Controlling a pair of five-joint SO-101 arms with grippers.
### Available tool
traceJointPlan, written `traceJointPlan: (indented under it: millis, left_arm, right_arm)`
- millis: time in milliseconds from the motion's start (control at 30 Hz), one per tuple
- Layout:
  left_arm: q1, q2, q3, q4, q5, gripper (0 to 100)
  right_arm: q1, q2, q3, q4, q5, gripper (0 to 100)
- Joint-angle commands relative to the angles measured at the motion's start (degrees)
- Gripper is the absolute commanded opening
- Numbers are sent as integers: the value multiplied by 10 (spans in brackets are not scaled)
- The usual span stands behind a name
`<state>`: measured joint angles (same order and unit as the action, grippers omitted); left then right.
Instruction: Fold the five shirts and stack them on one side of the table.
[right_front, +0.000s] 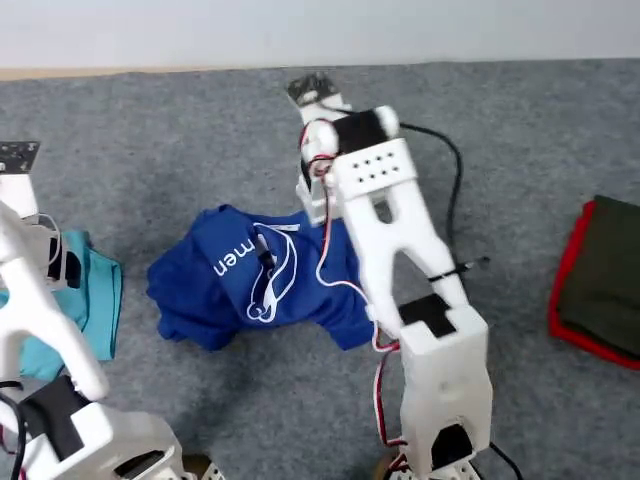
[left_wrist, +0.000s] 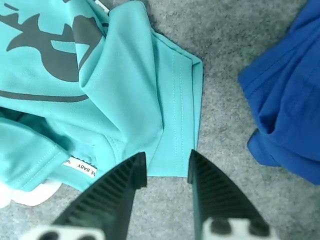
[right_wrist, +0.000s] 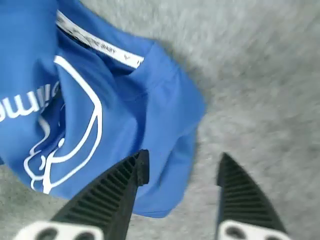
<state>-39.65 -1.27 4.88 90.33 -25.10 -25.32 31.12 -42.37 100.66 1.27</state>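
Observation:
A crumpled blue shirt (right_front: 255, 280) with white print lies mid-table. In the right wrist view my right gripper (right_wrist: 182, 167) is open just above the blue shirt's (right_wrist: 100, 100) edge near the collar label, one finger over cloth, the other over bare carpet. A teal shirt (right_front: 95, 300) with a dark print lies bunched at the table's left. My left gripper (left_wrist: 166, 167) is open, hovering over the teal shirt's (left_wrist: 125, 85) hem. The blue shirt (left_wrist: 290, 95) also appears beside it in the left wrist view.
A folded dark green shirt on a red one (right_front: 600, 285) sits at the right edge. The right arm (right_front: 390, 230) rises over the table's middle, the left arm (right_front: 40, 320) over the left side. Grey carpet (right_front: 520, 150) covers the table.

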Motion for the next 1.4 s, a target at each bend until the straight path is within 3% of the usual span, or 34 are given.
traceJointPlan:
  millis: [0, 267, 400, 567, 833, 1167, 1367]
  left_arm:
    - [1, -4, 4, -9, -1, 137]
    - [-2, -10, 59, -40, -2, 137]
    - [-2, -10, 60, -40, -2, 137]
    - [1, -10, 60, -40, -2, 137]
    - [2, -10, 60, -40, -2, 137]
    - [2, -11, 60, -39, -2, 137]
    - [-2, -11, 58, -38, -2, 137]
  right_arm:
    - [-15, 41, -3, 18, -33, 256]
    - [-38, 151, -4, 16, -30, 230]
    - [-29, 164, -11, 8, 29, 11]
    - [0, 128, -58, 21, 100, 15]
    - [22, 26, -226, 16, 134, 10]
    - [69, 14, -458, -11, 213, 10]
    - [135, 8, -543, -11, 267, 10]
